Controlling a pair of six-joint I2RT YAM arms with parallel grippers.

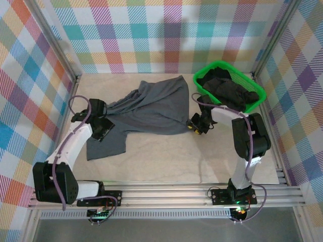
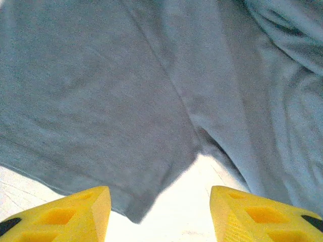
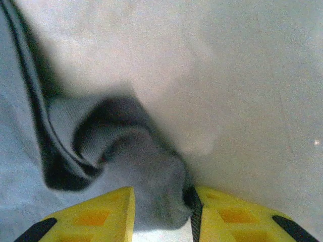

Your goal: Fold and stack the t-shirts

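**Near edge.** The left arm and the right arm are seen bolted side by side at the near edge of the pale tabletop; both are reached forward over it.

**Left wrist view.** The yellow left fingers are held released and well apart. Bare tabletop and a tip of cloth are seen between them, and no cloth is gripped. Just beyond them a hem corner of the slate blue-grey t-shirt is laid flat, with a straight seam running away from the camera and looser folds gathered at the far right.

**Right wrist view.** The yellow right fingers are partly open, closing around a rolled fold at the edge of the same t-shirt. The cloth is between them and curled upward, with bare tabletop to its right.

**Middle of the tabletop, overhead view.** The t-shirt is spread, partly crumpled, between the two arms. Its near-left portion is laid flat beside the left arm, and its right edge is drawn toward the right fingers.

**Far right corner.** A bright green plastic basket is set on the tabletop, near the blue-grey t-shirt but apart from it. Dark t-shirts are heaped inside and draped over its rim.

**Background.** The workspace is enclosed by multicoloured plaid walls.
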